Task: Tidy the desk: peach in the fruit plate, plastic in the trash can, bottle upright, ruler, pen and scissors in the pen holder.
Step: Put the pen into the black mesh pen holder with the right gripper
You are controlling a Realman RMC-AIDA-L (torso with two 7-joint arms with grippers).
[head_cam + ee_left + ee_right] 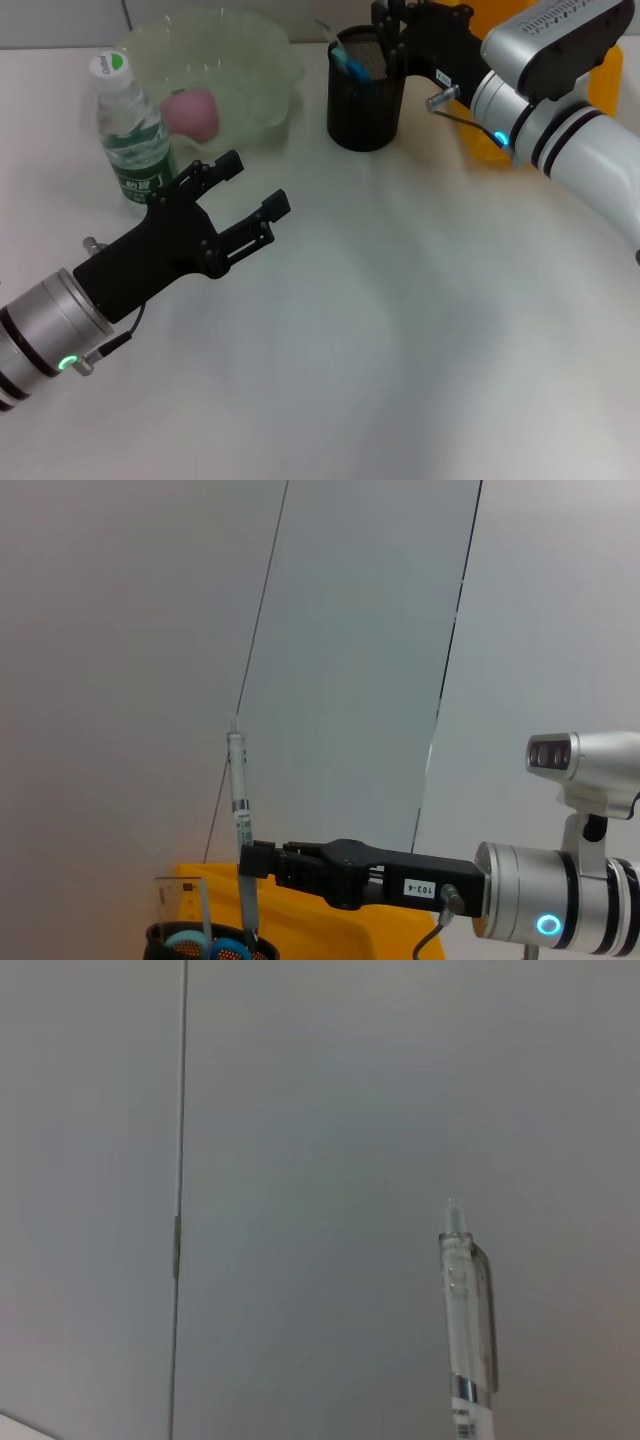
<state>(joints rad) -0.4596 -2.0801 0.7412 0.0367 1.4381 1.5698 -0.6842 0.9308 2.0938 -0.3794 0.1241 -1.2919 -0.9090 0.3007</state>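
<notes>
We are close to the end, as far as we can judge. Our right pincer (385, 30) is over the black mesh pen holder (365, 105) at the far side of the desk (400, 330), closed on the clear pen (240, 810), which stands upright with its lower end already dipping into the holder's mouth. The scissors' (205, 945) blue handles show inside the holder, and a clear strip (200, 910) stands beside them that may be the ruler, though we cannot be sure. The peach (190, 112) lies in the pale green fruit plate (270, 60) at the far left, and the bottle (130, 130) stands upright just in front of that plate, its cap up. We see no loose plastic on the desk; a yellow bin (605, 80) sits behind our right arm, and what it holds is hidden. Our left pincer (250, 190) hovers over the desk near the bottle, fingers apart and holding nothing. What seems left is letting the pen drop into the holder and pulling the right arm clear.
</notes>
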